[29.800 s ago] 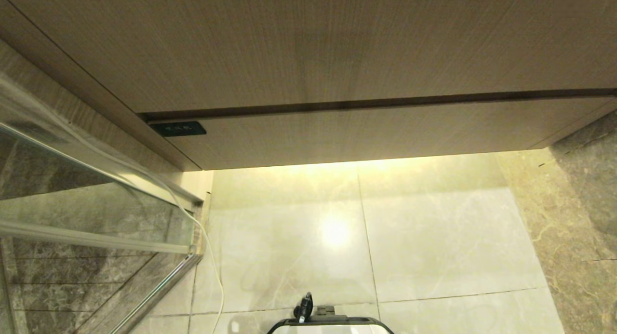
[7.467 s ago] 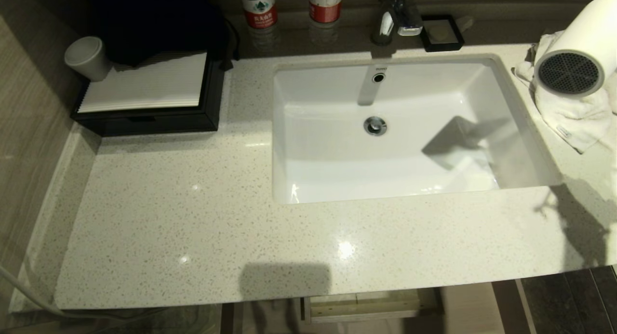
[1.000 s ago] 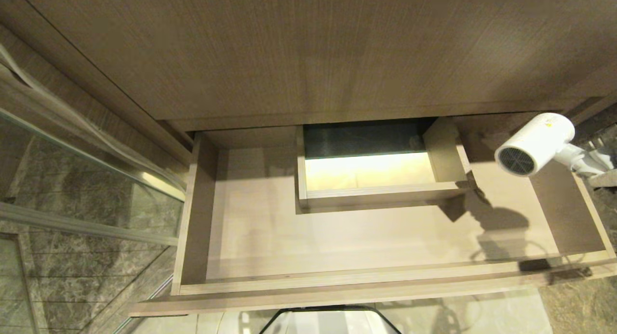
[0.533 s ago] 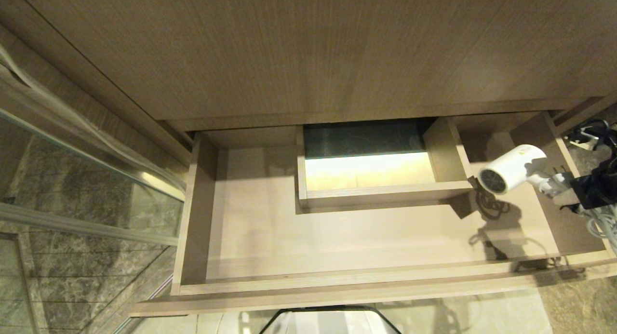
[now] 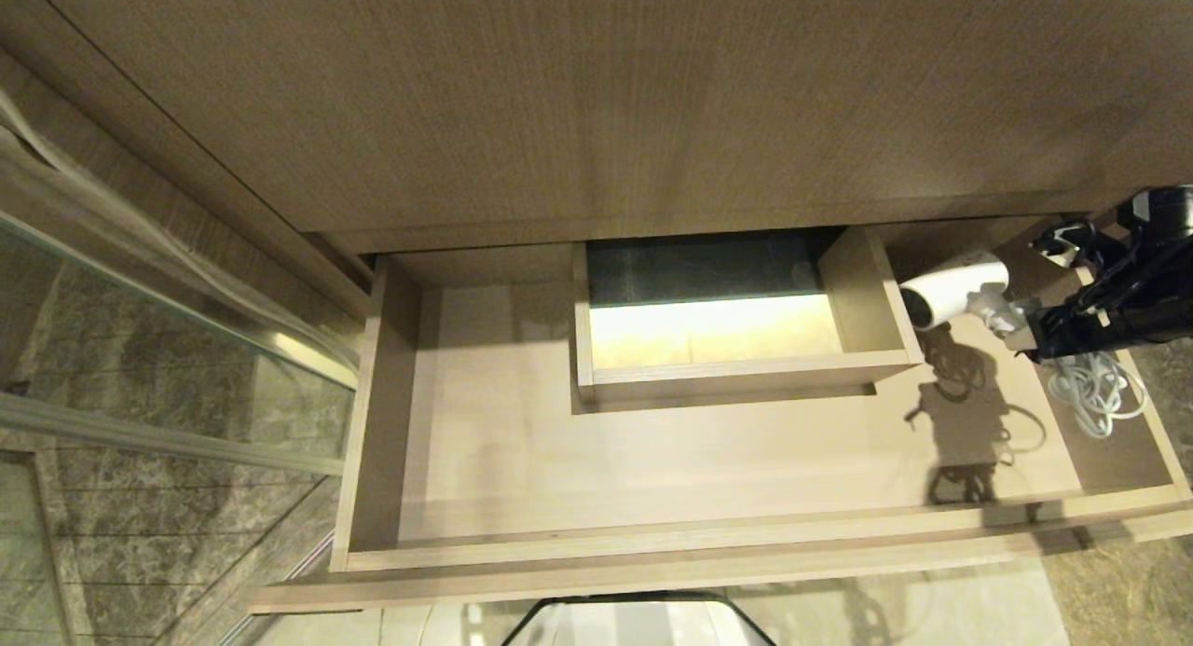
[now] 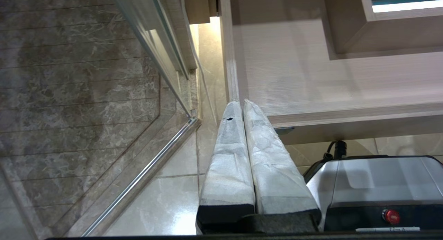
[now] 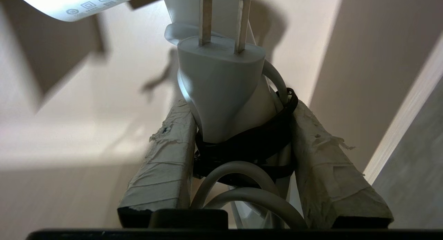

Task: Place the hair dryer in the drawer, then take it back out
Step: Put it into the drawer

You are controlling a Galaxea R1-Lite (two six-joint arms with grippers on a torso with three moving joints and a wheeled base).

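- Drawer [image 5: 485, 460] — pulled fully out below the plain wood panel [image 5: 596, 96]; its flat floor is bare on the left and in the middle, and a boxed cut-out [image 5: 736, 366] stands at mid-back.
- Hair dryer [image 5: 951, 290] — white, held above the drawer's right rear part, just right of the cut-out's side wall; the barrel points toward the cut-out and slightly down. Whether it touches the drawer floor cannot be told; its shadow falls on the floor below it.
- Cord [image 5: 1095, 391] — a white bundled loop hanging under the handle, over the drawer's right end.
- Plug [image 7: 221, 84] — two flat prongs, bound against the handle by a dark strap [image 7: 249, 143].
- Right gripper [image 5: 1011, 334] — reaching in from the right edge of the head view; in the right wrist view its taped fingers [image 7: 162, 163] stand partly apart, clamped on the handle with plug and cord between them.
- Left gripper [image 6: 242, 106] — held back in front of the drawer's left front corner, away from the work; its two padded fingers [image 6: 228, 157] lie pressed together, holding nothing.
- Glass partition [image 5: 140, 348] — stands to the left of the drawer, over marble floor tiles [image 6: 86, 94].
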